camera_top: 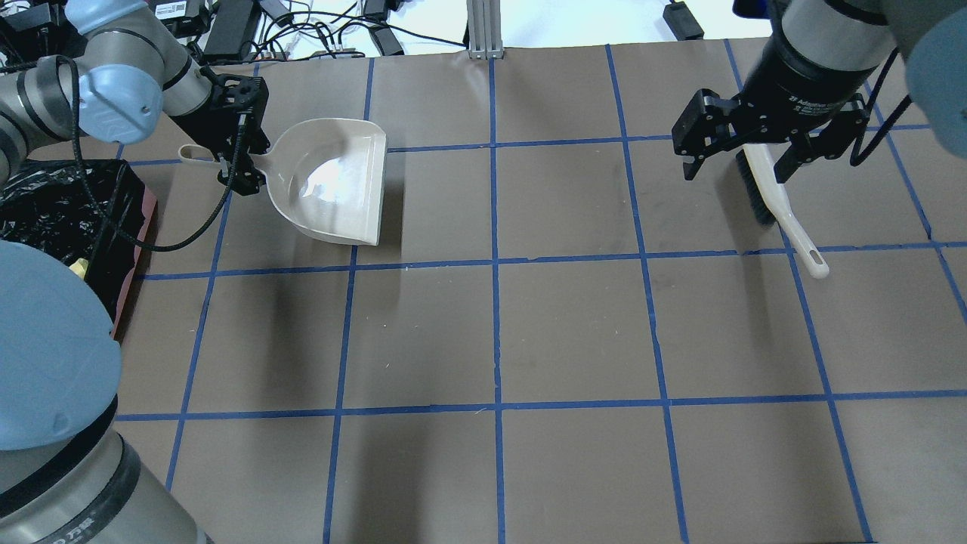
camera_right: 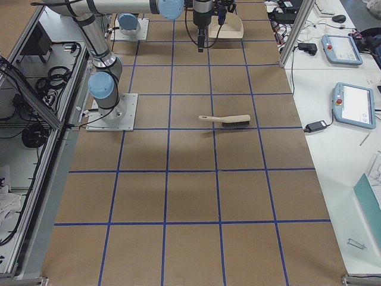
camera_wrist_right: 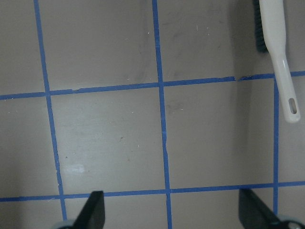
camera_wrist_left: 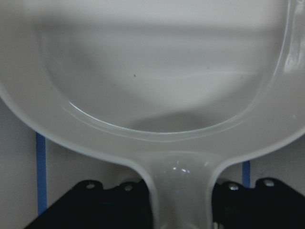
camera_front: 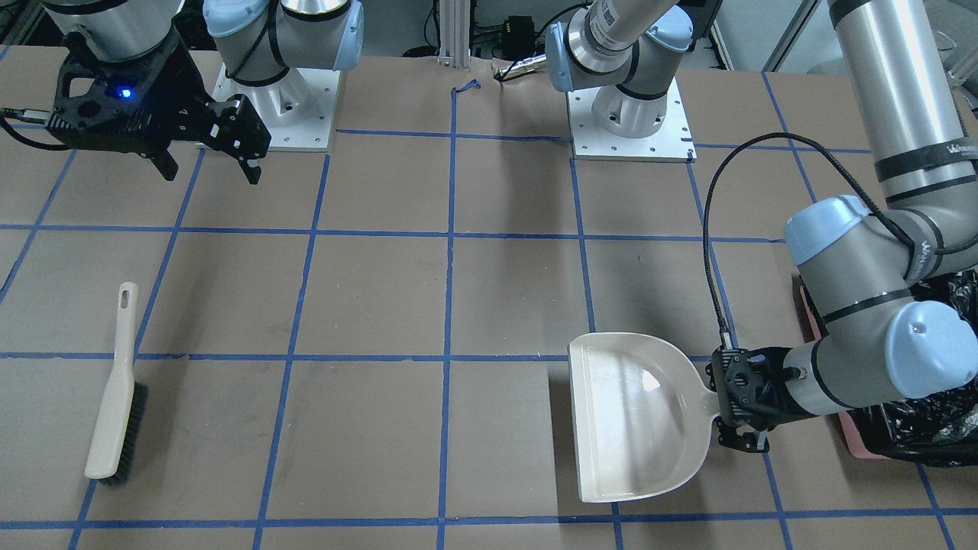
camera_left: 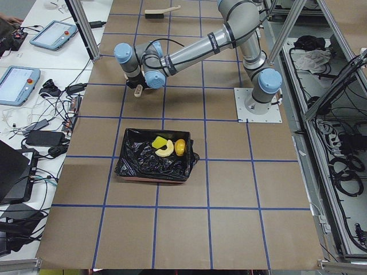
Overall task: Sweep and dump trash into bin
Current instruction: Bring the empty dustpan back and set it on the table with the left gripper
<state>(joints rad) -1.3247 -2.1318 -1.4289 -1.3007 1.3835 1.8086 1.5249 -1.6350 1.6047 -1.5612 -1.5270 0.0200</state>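
Note:
The trash lies inside the bin (camera_left: 137,163), a pink box lined with a black bag: a yellow-green sponge (camera_left: 159,141), a tan croissant (camera_left: 166,150) and a yellow-brown potato (camera_left: 180,148). The bin also shows at the overhead view's left edge (camera_top: 140,242). My left gripper (camera_top: 240,155) is shut on the handle of the beige dustpan (camera_top: 332,181), which hangs empty above the table beside the bin. The left wrist view shows the handle (camera_wrist_left: 181,191) between the fingers. My right gripper (camera_top: 736,162) is open and empty, raised above the table.
A beige hand brush (camera_top: 778,204) with black bristles lies on the table under my right gripper; it also shows in the right wrist view (camera_wrist_right: 274,43). Blue tape lines grid the brown tabletop. Both arm bases (camera_front: 630,114) stand at the robot's edge.

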